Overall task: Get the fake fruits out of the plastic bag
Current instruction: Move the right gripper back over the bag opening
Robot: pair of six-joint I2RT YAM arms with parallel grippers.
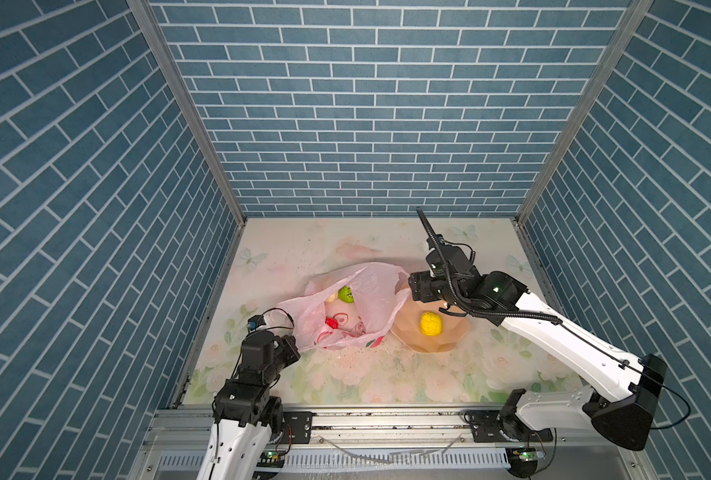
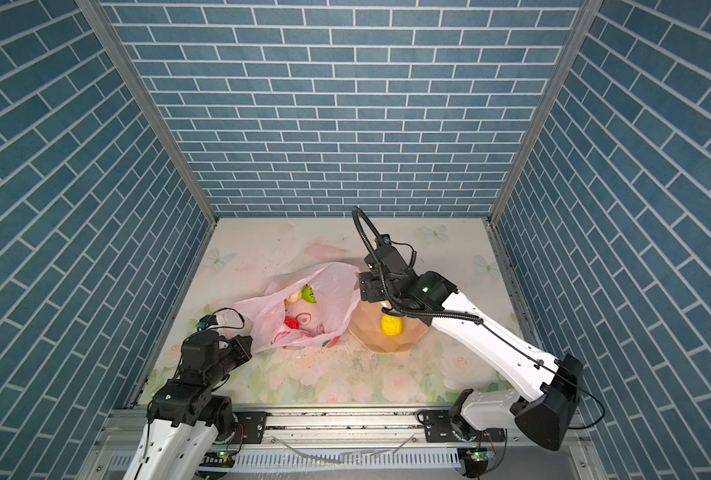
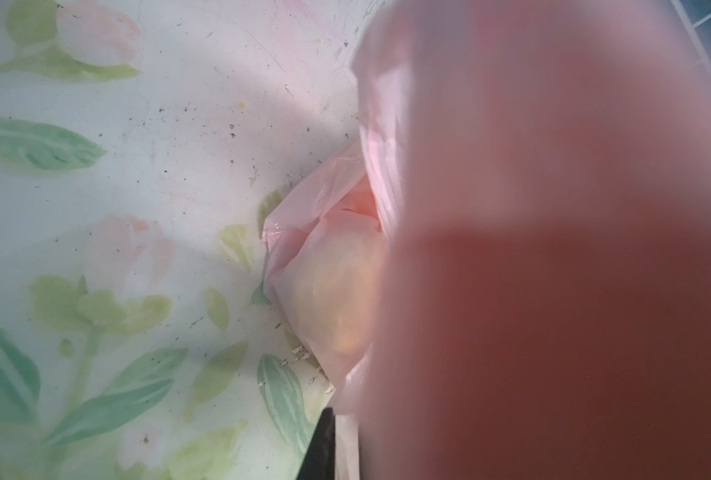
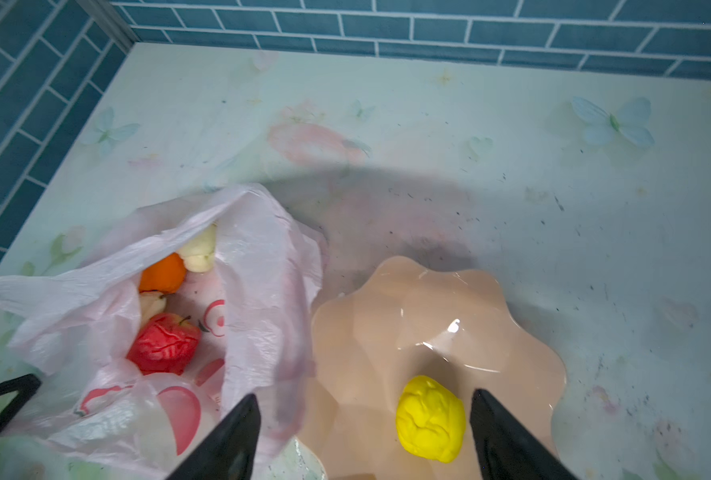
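- One yellow fruit (image 1: pixel 430 323) was noted in the bowl (image 1: pixel 437 345); the right gripper (image 4: pixel 364 397) was spread wide, empty, near it.
- The plastic bag (image 1: pixel 370 286) was pinched by the left gripper (image 1: pixel 295 348), presumably to hold its mouth open.

plastic bag (image 1: pixel 370 286) left of bowl (image 1: pixel 453 334), fruit (image 1: pixel 430 323) in bowl

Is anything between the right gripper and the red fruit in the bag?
Yes: a raised fold of the bag stands between the open right gripper, above the bowl, and the red fruit. Seen from above, the bag's mouth leaves that fruit uncovered; nothing else blocks it.
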